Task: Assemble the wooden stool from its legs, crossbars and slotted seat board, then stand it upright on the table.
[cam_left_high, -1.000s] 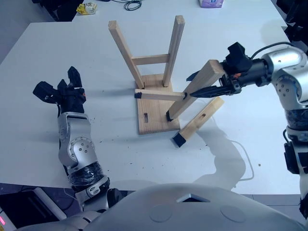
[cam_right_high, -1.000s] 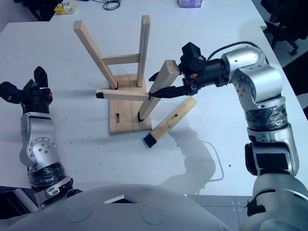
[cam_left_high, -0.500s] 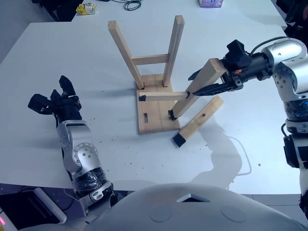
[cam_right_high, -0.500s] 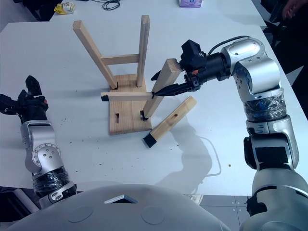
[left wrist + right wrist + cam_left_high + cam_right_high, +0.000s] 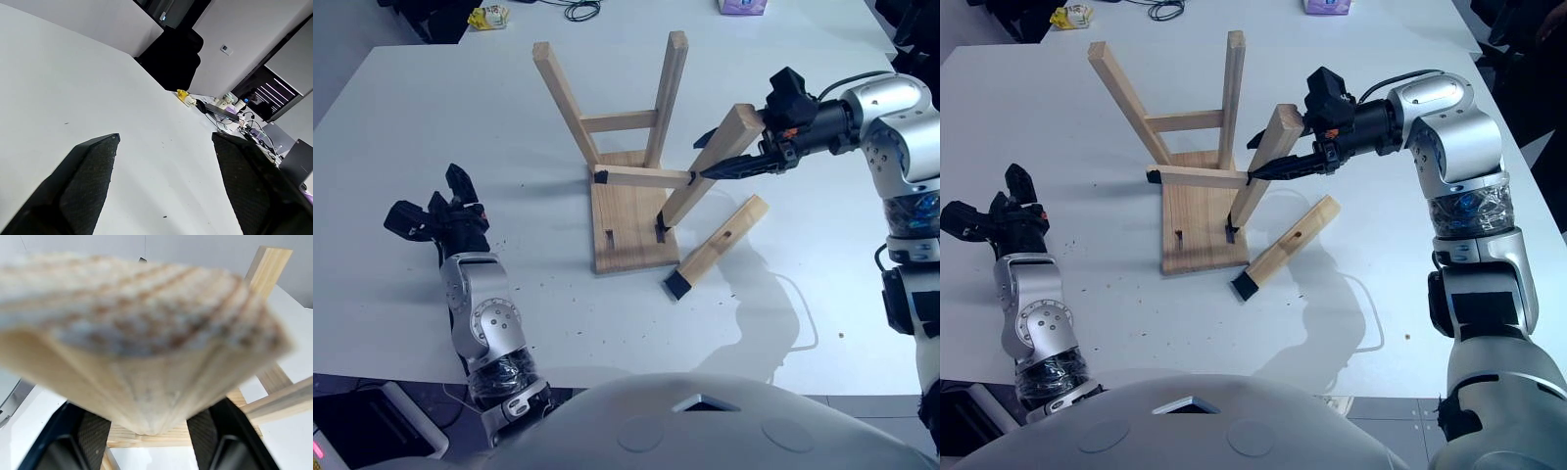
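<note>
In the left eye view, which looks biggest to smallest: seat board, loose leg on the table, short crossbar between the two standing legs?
1. seat board
2. loose leg
3. short crossbar
Differences are plain; distance from the camera hardly matters here.

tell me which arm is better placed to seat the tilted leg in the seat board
Right. The right gripper has its jaws shut on the tilted leg, whose foot already sits at the seat board. The left gripper lies open on the table, far from the board.
</note>
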Robot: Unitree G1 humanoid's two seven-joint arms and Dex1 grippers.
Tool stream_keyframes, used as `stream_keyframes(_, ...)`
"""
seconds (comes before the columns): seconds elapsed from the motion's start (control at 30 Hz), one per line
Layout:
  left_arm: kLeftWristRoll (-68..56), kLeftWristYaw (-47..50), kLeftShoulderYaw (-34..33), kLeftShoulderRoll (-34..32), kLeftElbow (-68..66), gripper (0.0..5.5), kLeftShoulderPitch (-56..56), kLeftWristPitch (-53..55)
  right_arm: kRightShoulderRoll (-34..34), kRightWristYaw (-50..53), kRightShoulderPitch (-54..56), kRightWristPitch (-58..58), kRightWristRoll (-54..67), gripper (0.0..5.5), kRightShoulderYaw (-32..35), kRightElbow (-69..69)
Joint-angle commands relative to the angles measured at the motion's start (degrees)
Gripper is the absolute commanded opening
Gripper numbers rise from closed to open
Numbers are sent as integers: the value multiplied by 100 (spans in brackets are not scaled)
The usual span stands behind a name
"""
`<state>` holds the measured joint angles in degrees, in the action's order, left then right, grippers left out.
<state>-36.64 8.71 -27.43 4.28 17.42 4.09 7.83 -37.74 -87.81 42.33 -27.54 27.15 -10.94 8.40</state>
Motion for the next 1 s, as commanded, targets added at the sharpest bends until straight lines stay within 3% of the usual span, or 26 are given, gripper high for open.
stream_keyframes(0.03,49,45,33,94,-16,350,59,-115,-10,-56,54,-150,133,205,88,-158)
stream_keyframes(1.0,112,44,110,97,-353,350,26,-431,-90,86,-151,-215,125,205,143,-196)
